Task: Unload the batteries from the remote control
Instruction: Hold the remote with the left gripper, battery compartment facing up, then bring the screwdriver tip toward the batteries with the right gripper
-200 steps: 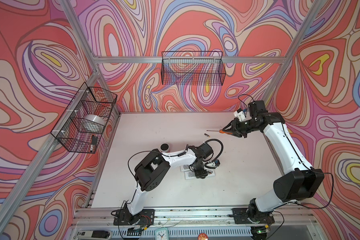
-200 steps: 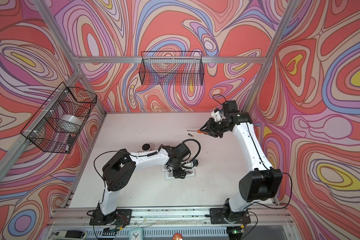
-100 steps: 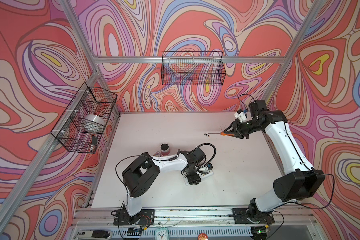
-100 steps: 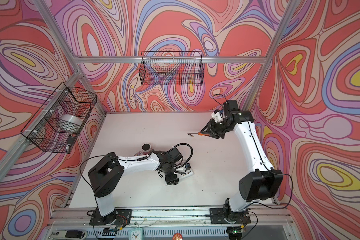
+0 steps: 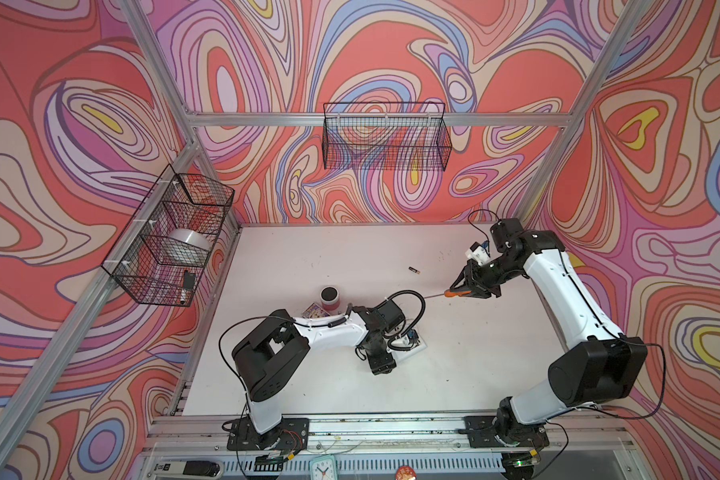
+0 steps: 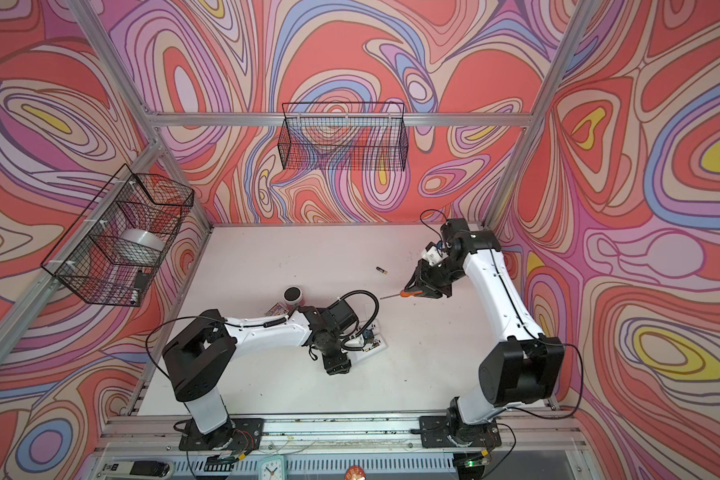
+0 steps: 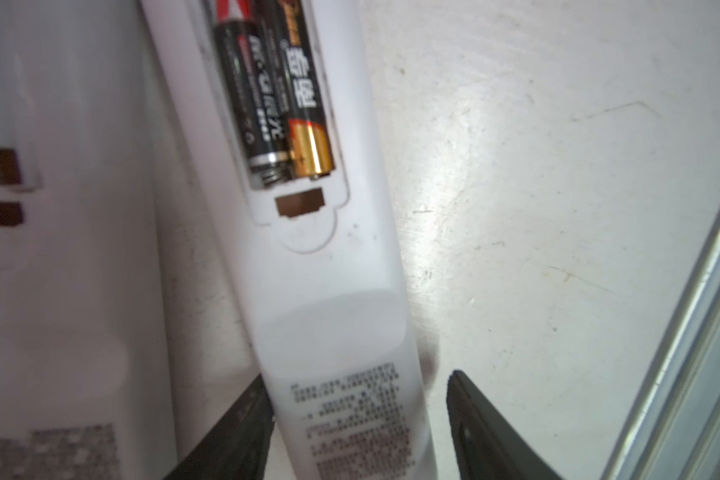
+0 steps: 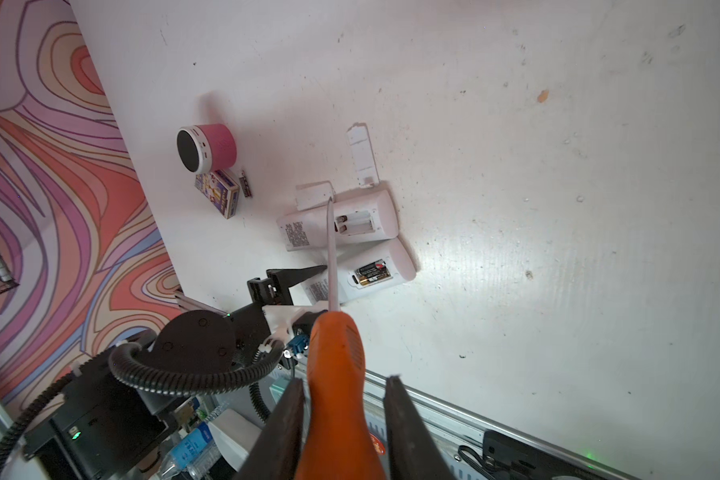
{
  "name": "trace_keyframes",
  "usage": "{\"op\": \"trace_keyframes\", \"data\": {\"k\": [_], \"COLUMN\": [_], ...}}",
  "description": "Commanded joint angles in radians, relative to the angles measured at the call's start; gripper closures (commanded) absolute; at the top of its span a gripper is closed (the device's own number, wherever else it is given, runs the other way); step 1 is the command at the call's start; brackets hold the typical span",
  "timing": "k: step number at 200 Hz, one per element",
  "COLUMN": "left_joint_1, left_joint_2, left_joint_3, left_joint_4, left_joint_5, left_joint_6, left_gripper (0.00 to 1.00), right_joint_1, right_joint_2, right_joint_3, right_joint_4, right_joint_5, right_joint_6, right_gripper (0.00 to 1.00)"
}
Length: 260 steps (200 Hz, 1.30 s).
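1. Two white remotes lie side by side, touching, on the table (image 8: 558, 187). The remote (image 7: 333, 291) nearer the left arm has its cover off, and the batteries (image 7: 279, 95) are still seated in its bay: two black cells side by side, one showing a gold end.
2. The second remote (image 8: 341, 220) shows an empty bay. Two white covers (image 8: 362, 156) lie just beside it.
3. A loose battery (image 5: 413, 270) lies alone farther back on the table, well apart from both remotes.
4. The left gripper (image 7: 358, 378) is open and straddles the printed end of the remote. One finger (image 7: 233, 428) touches its side and the other stands just clear, so nothing is clamped.
5. The right gripper (image 8: 341, 384) is closed on the orange handle of the screwdriver (image 5: 456, 293). It holds the tool above the table with the shaft pointing toward the remotes. In both top views the tip is well apart from them.
6. Step in hand, as I judge it: one remote looks emptied, and the other is being lined up to be steadied before its cells are pried out.
7. The next move likely calls for the left jaws to close squarely on the remote's end and pin it. The screwdriver tip then has to come down to the spring end of the bay and lever a cell up — shallow and gentle, or the remote may skid or the cell jump away.
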Motion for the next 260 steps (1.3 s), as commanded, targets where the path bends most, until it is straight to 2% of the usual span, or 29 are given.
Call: {"op": "trace_keyframes", "data": {"k": [1,28,76,94,113,161,260], "left_joint_1": [0.003,0.003,0.006,0.006,0.006,0.017,0.068], "left_joint_2": [-0.006,-0.017,-0.052,-0.039,-0.017,0.012,0.037], "left_joint_3": [-0.021,-0.035,-0.068,-0.065,-0.057,-0.033,-0.003], "left_joint_4": [-0.049,-0.064,-0.078,-0.086,-0.100,-0.149,-0.197], "left_joint_5": [-0.016,-0.035,-0.050,-0.047,-0.040,-0.054,-0.032], "left_joint_6": [-0.037,-0.049,-0.039,-0.032,-0.021,0.039,0.137], "left_gripper": [0.35,0.35,0.35,0.42,0.54,0.70,0.71], "right_joint_1": [0.070,0.128,0.146,0.168,0.185,0.213,0.262], "right_joint_2": [-0.018,0.005,0.017,0.021,0.020,-0.020,-0.062], "right_joint_3": [-0.014,-0.044,-0.068,-0.076,-0.083,-0.121,-0.151], "right_joint_4": [-0.027,-0.026,-0.021,-0.025,-0.037,-0.054,-0.068], "right_joint_5": [0.105,0.114,0.116,0.126,0.149,0.156,0.157], "right_joint_6": [-0.083,-0.105,-0.114,-0.120,-0.122,-0.114,-0.135], "right_gripper": [0.85,0.85,0.86,0.86,0.86,0.87,0.88]}}
